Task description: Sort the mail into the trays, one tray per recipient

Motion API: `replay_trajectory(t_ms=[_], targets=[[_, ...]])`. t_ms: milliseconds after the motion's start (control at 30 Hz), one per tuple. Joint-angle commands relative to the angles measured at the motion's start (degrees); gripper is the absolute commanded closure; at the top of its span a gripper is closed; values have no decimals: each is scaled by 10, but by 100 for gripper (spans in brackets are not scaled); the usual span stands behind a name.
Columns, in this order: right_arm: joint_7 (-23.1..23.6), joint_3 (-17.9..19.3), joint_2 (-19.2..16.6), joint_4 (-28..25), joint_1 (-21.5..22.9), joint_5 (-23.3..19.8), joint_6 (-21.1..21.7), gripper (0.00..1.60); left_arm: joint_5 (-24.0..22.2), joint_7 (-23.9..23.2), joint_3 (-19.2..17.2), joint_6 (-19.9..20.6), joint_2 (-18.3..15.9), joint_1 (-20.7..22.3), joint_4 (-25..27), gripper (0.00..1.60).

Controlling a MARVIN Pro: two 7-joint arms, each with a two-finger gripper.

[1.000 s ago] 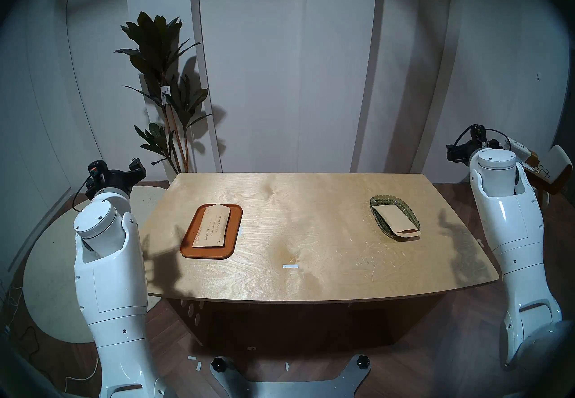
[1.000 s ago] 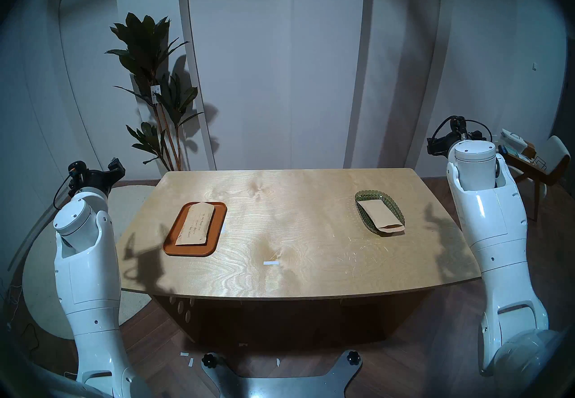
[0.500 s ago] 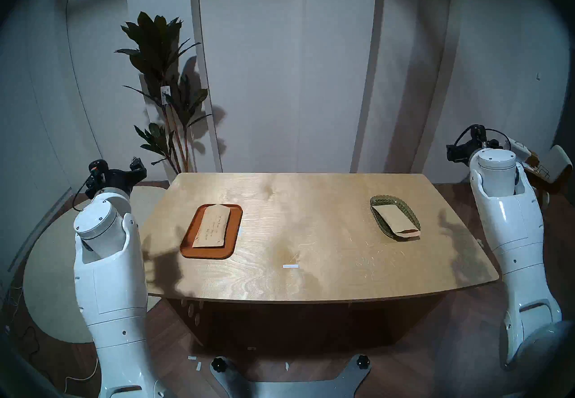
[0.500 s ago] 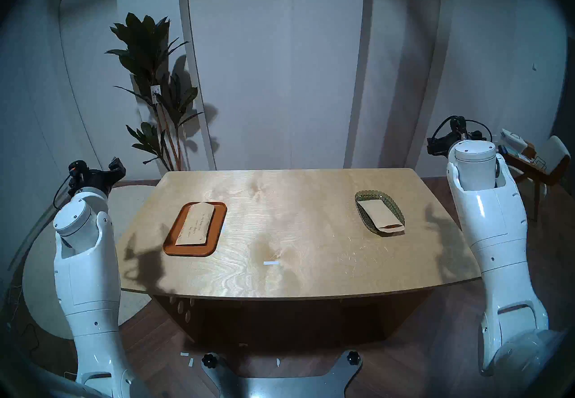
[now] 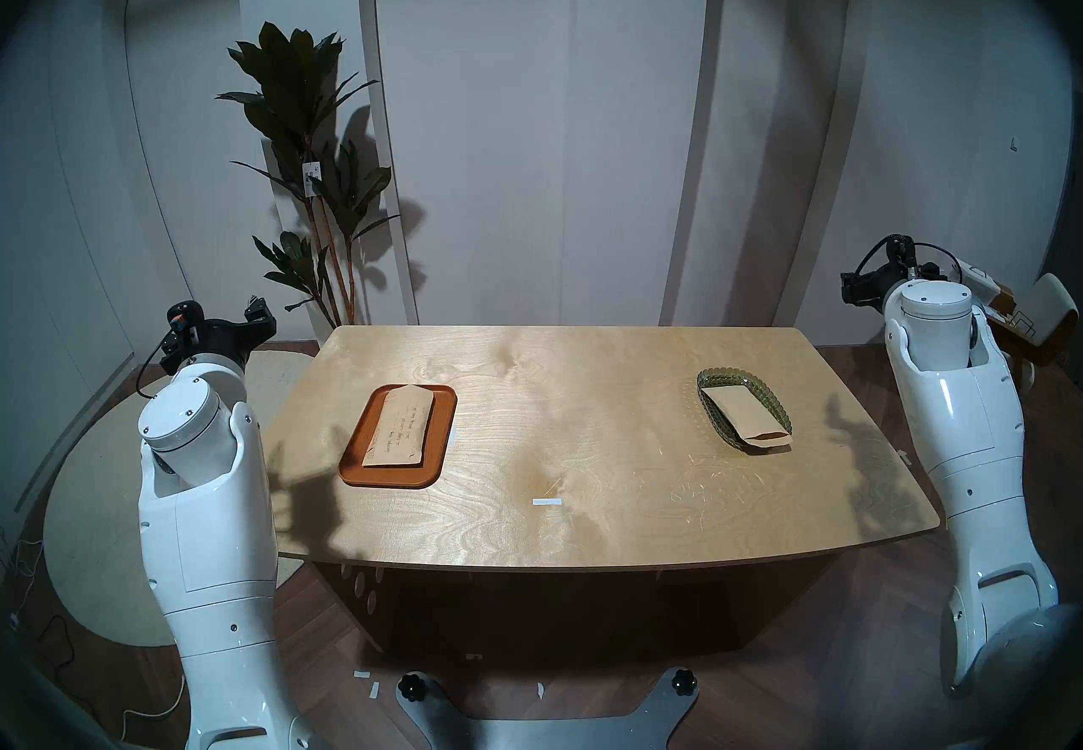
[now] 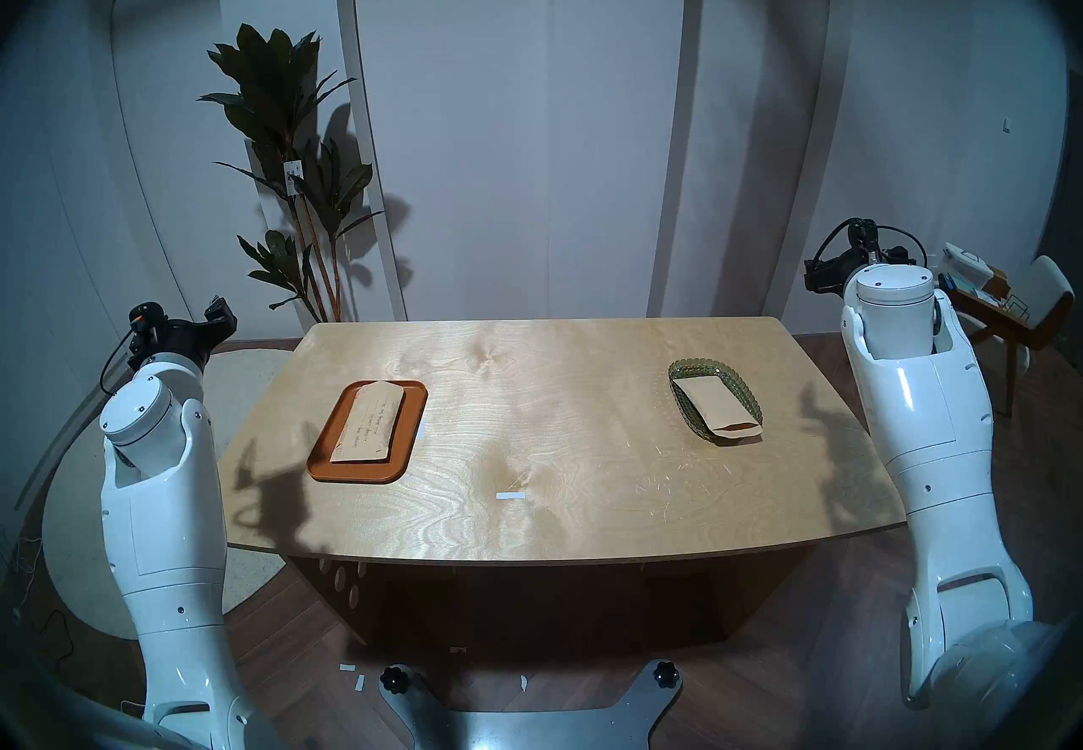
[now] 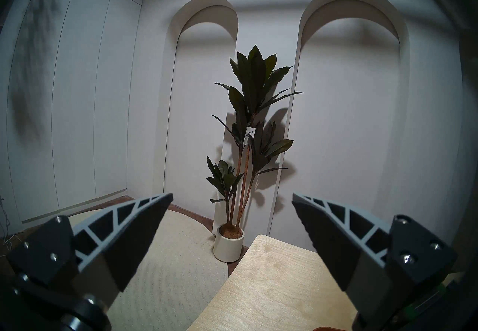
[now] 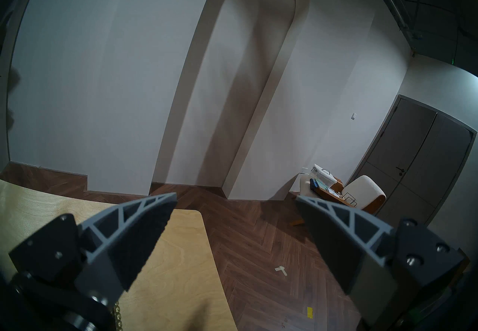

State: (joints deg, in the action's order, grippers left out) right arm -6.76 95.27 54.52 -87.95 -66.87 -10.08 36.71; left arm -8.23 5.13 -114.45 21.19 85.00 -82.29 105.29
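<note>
Roughly by size, biggest first:
Table (image 5: 586, 438): pale wood top, carrying both trays
Left gripper (image 7: 232, 199): held off the table's left far corner, jaws wide apart, nothing between them
Right gripper (image 8: 236, 199): held off the table's right far corner, jaws wide apart, nothing between them
Orange-brown tray (image 5: 357, 470): on the table's left half
Green glass dish (image 5: 776, 409): on the table's right half
Written envelope (image 5: 398, 426): lying flat inside the orange-brown tray, handwriting up
Plain envelope (image 5: 744, 412): in the green glass dish, its near end poking over the rim
Tape strip (image 5: 547, 501): white, on the bare wood near the front edge, between the trays
</note>
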Motion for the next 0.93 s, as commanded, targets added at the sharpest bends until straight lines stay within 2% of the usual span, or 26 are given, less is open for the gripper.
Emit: replay_trajectory(t_ms=[0,900], targets=[[1,1,-1,-11,8,-1,-2,0,-1,0,-2,-6,-2,6,14,0],[1,1,-1,-11,8,-1,-2,0,1,-2,-3,-6,-1,7,14,0]])
